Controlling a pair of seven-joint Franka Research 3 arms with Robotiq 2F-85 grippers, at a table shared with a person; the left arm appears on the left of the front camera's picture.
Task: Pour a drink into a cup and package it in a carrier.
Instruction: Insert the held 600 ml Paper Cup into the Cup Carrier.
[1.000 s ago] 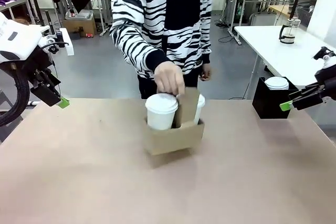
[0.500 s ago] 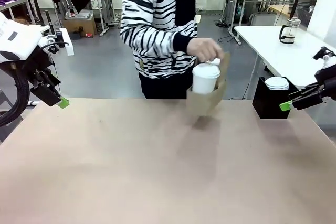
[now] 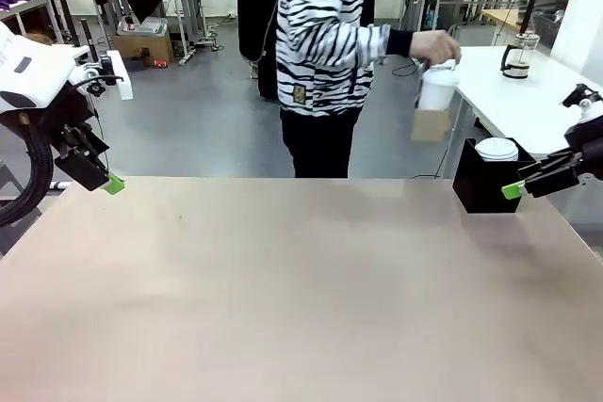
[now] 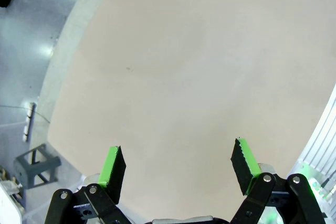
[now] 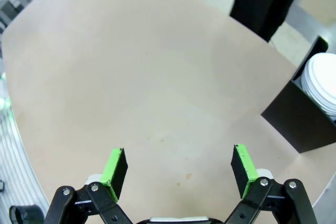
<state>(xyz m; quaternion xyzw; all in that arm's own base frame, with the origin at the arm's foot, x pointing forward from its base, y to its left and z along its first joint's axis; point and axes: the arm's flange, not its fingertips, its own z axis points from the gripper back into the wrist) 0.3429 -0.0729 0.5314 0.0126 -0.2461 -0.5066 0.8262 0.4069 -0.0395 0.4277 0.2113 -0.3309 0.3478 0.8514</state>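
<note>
A person in a striped top stands beyond the table's far edge, turned to the right. Their hand holds the brown cardboard carrier in the air by its handle, with a white lidded cup in it. The carrier hangs next to the white side table. On that table stands the glass press jug, dark low down with the drink. My left gripper hovers open over the table's left edge, holding nothing. My right gripper is open at the right edge, beside the black box.
A black box-shaped cup holder with white lids on top stands at the brown table's far right corner. The brown tabletop is bare across its middle. Other tables and gear stand farther back in the room.
The person has lifted the carrier with its cups off the middle of the table and swung it up and to the right, toward the white side table. Both arms have stayed still.
</note>
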